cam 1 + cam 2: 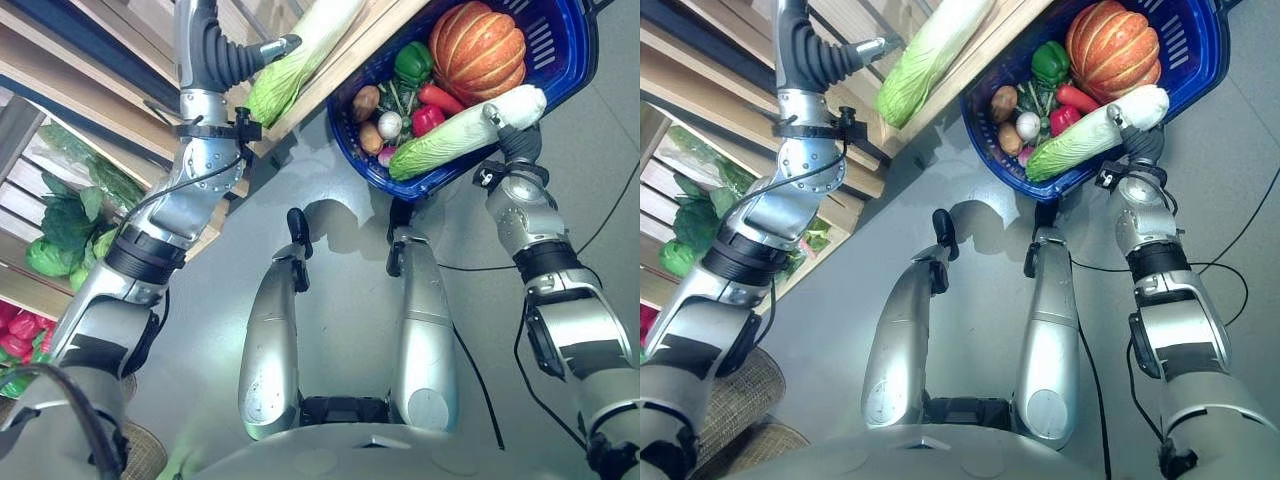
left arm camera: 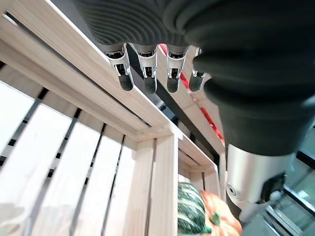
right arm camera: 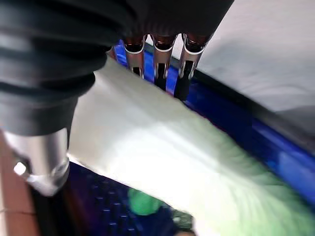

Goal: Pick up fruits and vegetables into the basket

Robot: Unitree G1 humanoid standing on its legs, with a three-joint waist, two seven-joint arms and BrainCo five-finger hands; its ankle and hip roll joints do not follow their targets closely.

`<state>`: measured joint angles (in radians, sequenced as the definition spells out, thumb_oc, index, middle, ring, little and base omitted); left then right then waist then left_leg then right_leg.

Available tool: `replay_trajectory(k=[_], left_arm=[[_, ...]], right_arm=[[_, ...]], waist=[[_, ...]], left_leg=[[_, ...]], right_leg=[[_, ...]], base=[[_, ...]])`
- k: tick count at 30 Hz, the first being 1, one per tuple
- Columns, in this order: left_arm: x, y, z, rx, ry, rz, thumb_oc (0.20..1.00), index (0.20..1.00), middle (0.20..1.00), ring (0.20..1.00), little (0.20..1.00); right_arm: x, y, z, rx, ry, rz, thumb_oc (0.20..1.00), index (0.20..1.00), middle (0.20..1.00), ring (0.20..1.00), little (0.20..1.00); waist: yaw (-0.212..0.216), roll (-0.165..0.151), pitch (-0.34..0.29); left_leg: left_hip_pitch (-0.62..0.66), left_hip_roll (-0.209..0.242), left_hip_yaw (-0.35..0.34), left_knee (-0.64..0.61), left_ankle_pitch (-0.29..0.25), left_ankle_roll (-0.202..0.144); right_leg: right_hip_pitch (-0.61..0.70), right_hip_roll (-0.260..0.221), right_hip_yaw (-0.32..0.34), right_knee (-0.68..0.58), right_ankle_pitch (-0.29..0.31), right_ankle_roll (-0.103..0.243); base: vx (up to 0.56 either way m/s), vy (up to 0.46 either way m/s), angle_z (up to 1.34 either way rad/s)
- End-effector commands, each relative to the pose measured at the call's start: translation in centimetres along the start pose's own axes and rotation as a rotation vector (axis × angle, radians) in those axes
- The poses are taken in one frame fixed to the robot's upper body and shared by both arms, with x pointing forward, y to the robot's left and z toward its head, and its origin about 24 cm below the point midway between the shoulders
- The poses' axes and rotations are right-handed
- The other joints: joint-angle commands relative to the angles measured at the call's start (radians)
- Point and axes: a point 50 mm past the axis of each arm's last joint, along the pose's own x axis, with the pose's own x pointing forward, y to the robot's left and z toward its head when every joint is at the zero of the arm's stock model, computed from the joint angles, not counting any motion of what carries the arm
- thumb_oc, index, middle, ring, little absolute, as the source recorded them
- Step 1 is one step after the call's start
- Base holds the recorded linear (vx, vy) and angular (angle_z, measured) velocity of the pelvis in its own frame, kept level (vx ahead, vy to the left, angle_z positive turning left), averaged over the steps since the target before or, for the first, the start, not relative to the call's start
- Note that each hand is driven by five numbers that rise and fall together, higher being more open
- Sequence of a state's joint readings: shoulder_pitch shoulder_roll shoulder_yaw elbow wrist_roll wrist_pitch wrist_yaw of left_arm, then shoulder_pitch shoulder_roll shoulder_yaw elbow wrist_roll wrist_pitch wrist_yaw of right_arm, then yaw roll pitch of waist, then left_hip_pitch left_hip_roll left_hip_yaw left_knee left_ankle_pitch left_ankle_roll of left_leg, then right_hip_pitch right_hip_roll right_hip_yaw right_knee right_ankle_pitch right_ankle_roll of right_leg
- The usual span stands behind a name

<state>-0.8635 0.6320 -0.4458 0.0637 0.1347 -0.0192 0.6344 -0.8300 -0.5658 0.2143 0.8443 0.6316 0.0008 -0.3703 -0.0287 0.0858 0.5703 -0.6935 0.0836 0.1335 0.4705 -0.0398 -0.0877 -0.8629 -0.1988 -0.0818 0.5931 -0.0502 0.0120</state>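
While the right hand [image 3: 162, 59] grips 1 napa cabbage [image 1: 465, 130] over the blue basket [image 1: 565, 60], its leafy end looks soft; the left hand [image 2: 147, 69] hangs open beside another napa cabbage [image 1: 295, 60].

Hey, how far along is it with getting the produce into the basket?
Well along: the blue basket already holds a pumpkin, a green pepper, a red pepper and smaller vegetables. In hand: the right hand is at a napa cabbage lying across the basket's rim. Left: the left hand reaches toward another cabbage on the wooden shelf, and leafy greens remain lower down.
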Motion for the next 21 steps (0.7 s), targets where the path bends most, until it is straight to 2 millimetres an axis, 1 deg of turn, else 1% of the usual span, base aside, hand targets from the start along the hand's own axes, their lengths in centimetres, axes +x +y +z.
replay_trajectory(k=[1,4,5,7,10,11,14,17,18,19,20,21], left_arm=[[0.9,0.6,0.3,-0.004,0.002,0.019,1.0,1.0,1.0,1.0,1.0],[1.1,0.4,-0.1,0.017,0.024,0.01,1.0,1.0,1.0,1.0,1.0],[1.2,0.2,-0.5,0.031,0.062,0.006,1.0,1.0,1.0,1.0,1.0],[1.3,0.1,-0.9,0.046,0.091,0.007,1.0,1.0,1.0,1.0,1.0],[1.2,-0.2,-1.9,0.09,0.151,0.014,1.0,1.0,1.0,1.0,1.0],[1.2,-0.1,-2.4,0.111,0.179,0.017,1.0,1.0,1.0,1.0,1.0],[0.7,0.0,-3.6,0.15,0.235,0.031,1.0,1.0,1.0,1.0,1.0],[0.3,0.0,-4.3,0.175,0.279,0.03,1.0,1.0,1.0,1.0,1.0],[-0.1,0.0,-5.0,0.191,0.313,0.037,1.0,1.0,1.0,1.0,1.0],[-0.4,0.0,-5.4,0.195,0.335,0.036,1.0,1.0,1.0,1.0,1.0],[-1.0,0.1,-6.4,0.198,0.391,0.036,1.0,1.0,1.0,1.0,1.0],[-1.1,0.1,-6.5,0.199,0.395,0.036,1.0,1.0,1.0,1.0,1.0]], right_arm=[[0.3,-0.6,2.9,-0.024,-0.123,0.014,1.0,1.0,1.0,1.0,1.0],[0.1,-0.3,3.4,-0.044,-0.165,0.016,1.0,1.0,1.0,1.0,1.0],[-0.1,-0.1,3.9,-0.071,-0.209,0.019,1.0,1.0,1.0,1.0,1.0],[-0.3,0.1,4.2,-0.104,-0.243,0.012,1.0,1.0,1.0,1.0,1.0],[-1.2,0.6,5.4,-0.163,-0.354,0.0,1.0,1.0,1.0,1.0,1.0],[-1.7,0.8,5.8,-0.188,-0.4,0.003,1.0,1.0,1.0,1.0,1.0],[-3.3,1.4,6.0,-0.233,-0.5,0.019,1.0,1.0,1.0,1.0,1.0],[-4.3,1.6,5.9,-0.245,-0.55,0.048,1.0,1.0,1.0,1.0,1.0],[-5.3,1.8,5.9,-0.254,-0.59,0.086,1.0,1.0,1.0,1.0,1.0],[-5.8,1.9,5.8,-0.259,-0.612,0.107,1.0,1.0,1.0,1.0,1.0],[-7.0,2.1,5.4,-0.264,-0.643,0.156,1.0,1.0,1.0,1.0,1.0],[-7.1,2.1,5.3,-0.265,-0.645,0.16,1.0,1.0,1.0,1.0,1.0]], waist=[[-0.021,0.083,-0.05],[-0.03,0.079,-0.05],[-0.04,0.075,-0.05],[-0.048,0.073,-0.05],[-0.071,0.066,-0.05],[-0.083,0.062,-0.05],[-0.11,0.055,-0.05],[-0.128,0.051,-0.05],[-0.143,0.046,-0.05],[-0.151,0.044,-0.05],[-0.169,0.039,-0.05],[-0.17,0.038,-0.05]], left_leg=[[-0.047,-0.034,0.018,-0.014,-0.04,0.033],[-0.053,-0.032,0.019,-0.014,-0.039,0.033],[-0.055,-0.029,0.022,-0.016,-0.037,0.033],[-0.056,-0.027,0.027,-0.018,-0.035,0.032],[-0.056,-0.021,0.037,-0.022,-0.032,0.029],[-0.055,-0.018,0.041,-0.021,-0.032,0.027],[-0.05,-0.01,0.053,-0.027,-0.029,0.021],[-0.045,-0.007,0.062,-0.033,-0.027,0.018],[-0.041,-0.005,0.068,-0.037,-0.025,0.015],[-0.039,-0.004,0.072,-0.039,-0.025,0.014],[-0.034,0.0,0.08,-0.043,-0.023,0.01],[-0.032,0.0,0.081,-0.044,-0.023,0.01]], right_leg=[[-0.01,0.047,-0.034,0.057,-0.133,0.04],[-0.016,0.052,-0.031,0.054,-0.13,0.04],[-0.021,0.059,-0.026,0.051,-0.128,0.041],[-0.023,0.062,-0.023,0.049,-0.127,0.042],[-0.027,0.07,-0.014,0.044,-0.125,0.042],[-0.028,0.072,-0.009,0.043,-0.126,0.043],[-0.029,0.077,0.003,0.042,-0.127,0.045],[-0.03,0.082,0.011,0.041,-0.127,0.045],[-0.03,0.085,0.02,0.037,-0.127,0.044],[-0.03,0.087,0.024,0.036,-0.128,0.043],[-0.03,0.089,0.031,0.032,-0.126,0.044],[-0.03,0.089,0.032,0.032,-0.126,0.043]], base=[[-0.01,-0.022,-0.05],[0.0,-0.001,-0.05],[0.0,0.023,-0.05],[0.0,0.041,-0.04],[0.01,0.075,-0.06],[0.01,0.083,-0.09],[0.02,0.095,-0.16],[0.02,0.092,-0.09],[0.02,0.131,-0.13],[0.03,0.158,-0.22],[0.02,0.102,-0.25],[0.02,0.103,-0.27]])
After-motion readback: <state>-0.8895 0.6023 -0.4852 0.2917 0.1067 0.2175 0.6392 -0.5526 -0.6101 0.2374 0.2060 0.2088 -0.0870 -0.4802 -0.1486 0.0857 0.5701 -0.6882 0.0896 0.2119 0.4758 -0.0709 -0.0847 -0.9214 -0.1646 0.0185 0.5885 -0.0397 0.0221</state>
